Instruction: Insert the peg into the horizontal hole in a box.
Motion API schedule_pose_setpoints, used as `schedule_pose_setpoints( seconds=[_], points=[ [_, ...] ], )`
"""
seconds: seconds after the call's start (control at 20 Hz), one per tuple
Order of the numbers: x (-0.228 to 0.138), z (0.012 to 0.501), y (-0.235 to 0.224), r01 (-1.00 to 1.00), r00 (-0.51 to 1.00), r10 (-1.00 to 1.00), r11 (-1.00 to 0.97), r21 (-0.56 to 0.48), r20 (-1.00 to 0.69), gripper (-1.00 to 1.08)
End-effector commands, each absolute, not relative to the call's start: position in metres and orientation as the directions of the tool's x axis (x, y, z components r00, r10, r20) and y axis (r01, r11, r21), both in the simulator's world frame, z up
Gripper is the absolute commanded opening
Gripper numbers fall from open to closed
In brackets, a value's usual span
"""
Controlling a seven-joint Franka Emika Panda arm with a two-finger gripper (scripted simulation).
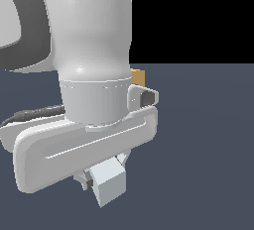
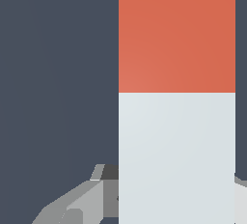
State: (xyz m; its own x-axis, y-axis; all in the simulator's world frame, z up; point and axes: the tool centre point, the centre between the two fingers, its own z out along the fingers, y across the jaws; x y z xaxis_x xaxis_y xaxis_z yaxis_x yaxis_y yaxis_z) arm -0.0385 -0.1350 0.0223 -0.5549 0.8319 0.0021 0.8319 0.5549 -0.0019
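Peg, a long square-section bar [image 2: 176,102] with smooth matte faces, fills much of the wrist view: we note a flat red length meeting a pale grey-white length at a clean straight seam, both with sharp edges. In the exterior view we see only its pale grey-white blunt end [image 1: 110,183], projecting below the arm's hand. We record the gripper [image 1: 101,179] closed on this bar: a grey angular finger [image 2: 84,201] lies against its pale portion in the wrist view, and the bar sits between the fingers beneath the glossy white, rounded hand casing [image 1: 84,147]. Of the orange-tan box [image 1: 138,77] we see only a small corner past the white wrist barrel, well behind the gripper; the arm stands in front of the rest, and we cannot see its hole. A plain dark slate-blue floor [image 1: 208,144], untextured, lies under everything, with black background above it.
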Motion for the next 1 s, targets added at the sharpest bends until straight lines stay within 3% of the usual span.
schedule_pose_setpoints(
  seconds=[0.0,0.95],
  points=[
    [-0.036,0.025,-0.127,0.837,-0.547,0.837,0.547,0.000,0.000,-1.00],
    [0.007,0.052,-0.018,0.923,-0.385,0.923,0.385,0.000,0.000,-1.00]
  ],
)
